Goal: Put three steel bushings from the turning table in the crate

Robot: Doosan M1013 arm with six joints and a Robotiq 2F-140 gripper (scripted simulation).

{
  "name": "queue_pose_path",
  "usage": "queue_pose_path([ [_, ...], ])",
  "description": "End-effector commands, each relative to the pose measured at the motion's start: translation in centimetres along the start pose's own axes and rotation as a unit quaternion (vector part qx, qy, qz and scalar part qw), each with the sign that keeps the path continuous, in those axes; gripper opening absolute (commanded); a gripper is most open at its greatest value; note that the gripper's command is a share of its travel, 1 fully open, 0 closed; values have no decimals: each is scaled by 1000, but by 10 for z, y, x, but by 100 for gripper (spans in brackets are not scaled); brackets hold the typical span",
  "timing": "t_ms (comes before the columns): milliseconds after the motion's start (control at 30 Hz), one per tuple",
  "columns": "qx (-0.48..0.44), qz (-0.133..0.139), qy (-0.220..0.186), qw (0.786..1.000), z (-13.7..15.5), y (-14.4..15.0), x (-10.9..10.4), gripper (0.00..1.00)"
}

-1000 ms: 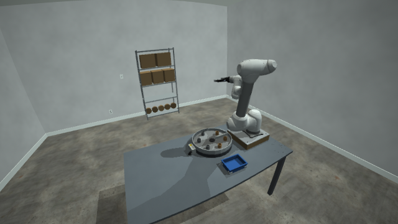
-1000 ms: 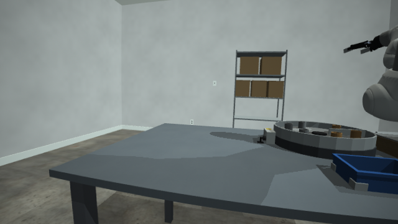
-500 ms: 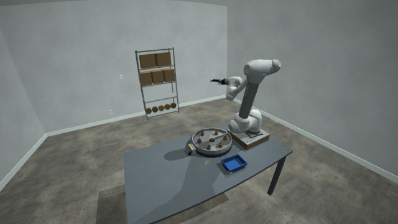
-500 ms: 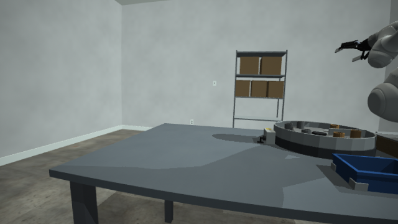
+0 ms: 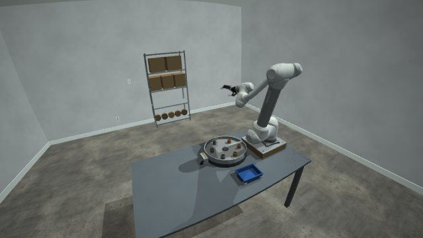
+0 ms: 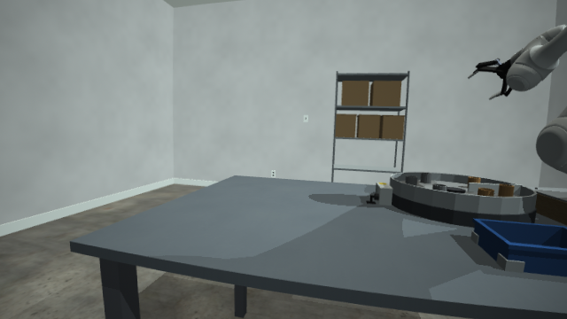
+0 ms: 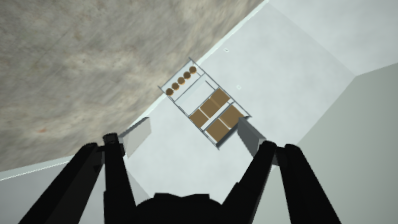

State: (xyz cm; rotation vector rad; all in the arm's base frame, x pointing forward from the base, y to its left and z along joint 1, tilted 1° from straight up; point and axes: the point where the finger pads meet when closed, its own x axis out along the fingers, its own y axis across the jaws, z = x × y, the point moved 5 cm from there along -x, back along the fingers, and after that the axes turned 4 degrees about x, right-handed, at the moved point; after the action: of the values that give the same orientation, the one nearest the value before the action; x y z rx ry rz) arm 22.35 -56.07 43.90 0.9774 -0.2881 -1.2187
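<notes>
Grey walls and a mottled floor surround our table (image 5: pixel 165 185) (image 6: pixel 221 221), with the hand high above it

Behind, a rack (image 5: pixel 152 99) (image 6: pixel 406 120) (image 7: pixel 200 69) of brown boxes stands by the wall, in our wrist view beyond the fingertips. Our hand (image 5: pixel 227 92) (image 6: pixel 480 88) (image 7: pixel 193 125) is wide open with nothing between its fingers, in free air and well apart from everything on the table.

Well below the hand is the turntable (image 5: pixel 225 162) (image 6: pixel 461 205), where we see three steel bushings (image 5: pixel 212 150) (image 6: pixel 439 187) and three orange ones (image 5: pixel 234 154) (image 6: pixel 506 190). All six are short cylinders that look upright, long axes vertical, spaced apart inside the raised rim. A pale bar (image 5: pixel 235 144) (image 6: pixel 487 187) lies among the orange ones.

Also far below our hand, the blue crate (image 5: pixel 249 172) (image 6: pixel 532 261) sits near the turntable, between it and a table edge. Its top is open, and we see no bushing in it from above. Just beside the rim, a small box (image 5: pixel 203 157) (image 6: pixel 384 194) carries a yellow mark, too small for us to read.

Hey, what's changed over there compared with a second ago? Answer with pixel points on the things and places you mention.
The claw (image 5: pixel 225 92) (image 6: pixel 480 89) (image 7: pixel 193 125) has moved lower and toward the left of the exterior view. The turning table (image 5: pixel 226 162) (image 6: pixel 461 206) has turned slightly, counterclockwise in the top view, carrying its bushings round. Nothing was taken hold of or let go. The crate (image 5: pixel 249 173) (image 6: pixel 538 260) stayed put.
</notes>
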Motion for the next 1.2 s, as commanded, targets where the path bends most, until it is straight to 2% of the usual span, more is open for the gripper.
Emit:
queue_pose_path([
  [0,76,-29,19,996,-30,-2,3,100],
  [100,92,-34,22,995,-36,-2,2,100],
  [167,142,-51,32,988,-57,-2,0,100],
  [400,152,-55,34,986,-62,-2,0,100],
  [433,209,-78,45,974,-88,-2,-4,100],
  [1167,210,-78,45,974,-88,-2,-4,100],
])
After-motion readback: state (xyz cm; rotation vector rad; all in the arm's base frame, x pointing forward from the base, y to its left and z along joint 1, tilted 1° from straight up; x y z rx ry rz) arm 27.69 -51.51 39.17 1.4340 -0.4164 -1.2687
